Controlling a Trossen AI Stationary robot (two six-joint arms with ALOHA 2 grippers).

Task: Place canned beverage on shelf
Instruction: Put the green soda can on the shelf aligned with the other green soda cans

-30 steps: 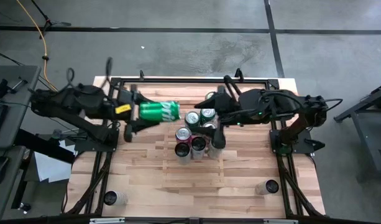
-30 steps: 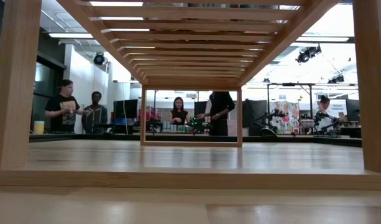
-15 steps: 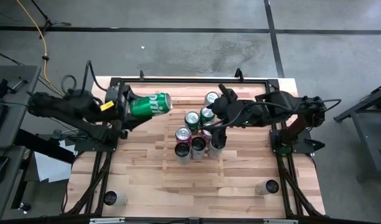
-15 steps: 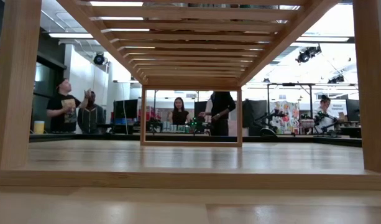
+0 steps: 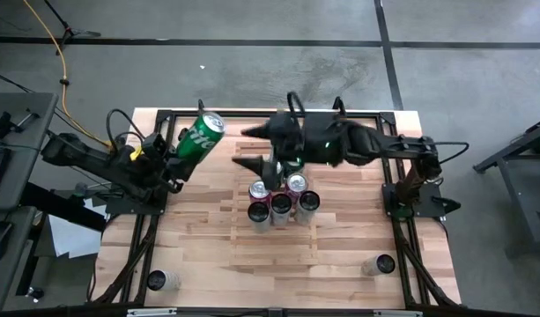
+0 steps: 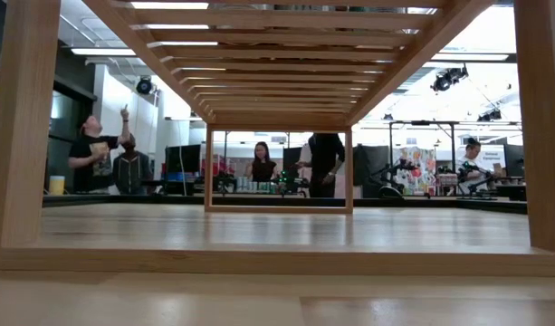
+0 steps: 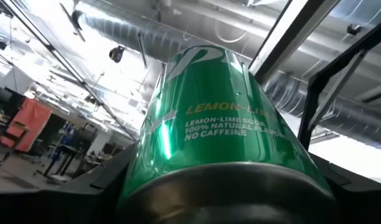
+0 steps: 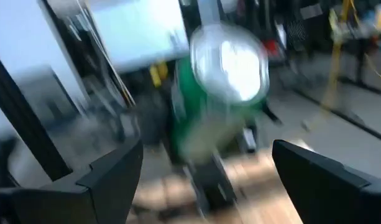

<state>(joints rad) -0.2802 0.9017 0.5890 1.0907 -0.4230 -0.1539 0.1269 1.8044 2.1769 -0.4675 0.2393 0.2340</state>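
A green canned beverage [image 5: 199, 135] hangs in the air over the table's far left part, with my left gripper [image 5: 180, 148] shut on it. It fills the left wrist view as the green can [image 7: 221, 124]. My right gripper [image 5: 252, 148] reaches level from the right and stands open just right of the can, apart from it. In the right wrist view the can's silver top [image 8: 230, 62] shows ahead of the open fingers [image 8: 115, 174]. The shelf's pale slats [image 6: 277, 54] run overhead in the low view. Several other cans [image 5: 278, 201] stand upright in a cluster at mid-table. My left gripper pinches the green can's bottom end [image 7: 227, 180] between its two fingers, one on each side of the wall. The fingers come from the table's left, slanting upward, along the can. The can is lifted clear and tilted, its top [image 5: 210, 123] up and toward the far right.
A black metal frame [image 5: 252, 113] runs along the table's far edge and down both sides. Single cans stand at the near left [image 5: 155, 280] and near right [image 5: 380, 264]. Bare wood [image 5: 252, 255] lies in front of the cluster. People stand in the room beyond.
My left gripper has drawn back toward the table's left edge and tipped upward. The green can has gone from lying level to tilted with its top up. My right gripper has swung from over the cluster toward the table's left and far side, nearer the green can.
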